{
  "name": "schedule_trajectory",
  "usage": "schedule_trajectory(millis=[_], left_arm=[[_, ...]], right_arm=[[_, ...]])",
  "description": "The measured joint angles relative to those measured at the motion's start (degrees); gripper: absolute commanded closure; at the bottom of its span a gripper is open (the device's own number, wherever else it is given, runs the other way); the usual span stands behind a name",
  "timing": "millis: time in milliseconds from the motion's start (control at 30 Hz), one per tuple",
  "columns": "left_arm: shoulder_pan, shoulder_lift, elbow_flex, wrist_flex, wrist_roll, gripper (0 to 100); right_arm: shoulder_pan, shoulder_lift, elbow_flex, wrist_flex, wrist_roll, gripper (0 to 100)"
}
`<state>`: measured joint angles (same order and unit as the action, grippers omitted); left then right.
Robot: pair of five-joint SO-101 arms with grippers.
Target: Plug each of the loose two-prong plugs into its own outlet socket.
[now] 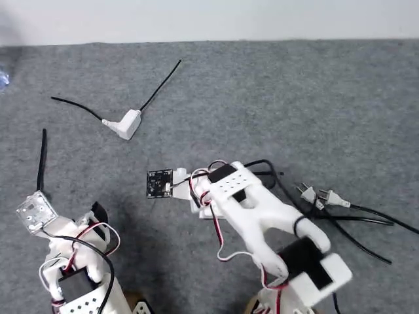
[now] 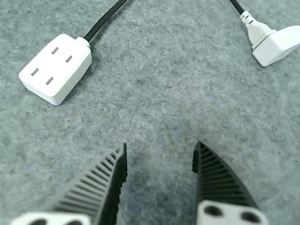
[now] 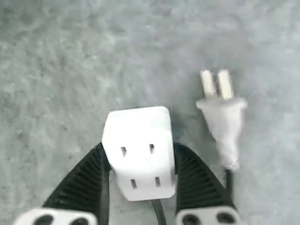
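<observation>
Prongs (image 3: 215, 84) must go in straight. The right gripper (image 3: 140, 150) squeezes the white outlet socket (image 3: 137, 131) in the high view's middle, a two-prong plug (image 3: 221, 110) near it; the left gripper (image 2: 161, 147) hangs open.

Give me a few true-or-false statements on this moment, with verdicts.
1. The right gripper is closed on a white outlet block. True.
2. The left gripper holds a plug. False: it is open over bare carpet.
3. A two-prong plug lies beside the held outlet block, not inserted. True.
4. The second outlet block, ahead of the left gripper, has a plug in it. False: its slots are empty.
</observation>
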<state>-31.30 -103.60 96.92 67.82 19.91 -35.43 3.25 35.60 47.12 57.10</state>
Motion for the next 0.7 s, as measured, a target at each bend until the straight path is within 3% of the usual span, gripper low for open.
schedule_trajectory(millis=[267,333,533,700], left_arm=[[0.0,0.0,0.0,0.0,0.0,79],[0.0,0.0,0.0,0.0,0.0,79],[0.0,0.0,0.0,0.0,0.0,79],[0.2,0.0,0.0,0.0,0.0,79]], right_arm=[[-0.7,5.7,-5.9,2.0,0.2,98.1],[-0.7,6.2,-6.7,2.9,0.2,92.8],[-3.0,5.7,-8.4,8.6,-0.1,61.9],[-4.5,-0.7,-8.3,13.5,0.0,65.4]])
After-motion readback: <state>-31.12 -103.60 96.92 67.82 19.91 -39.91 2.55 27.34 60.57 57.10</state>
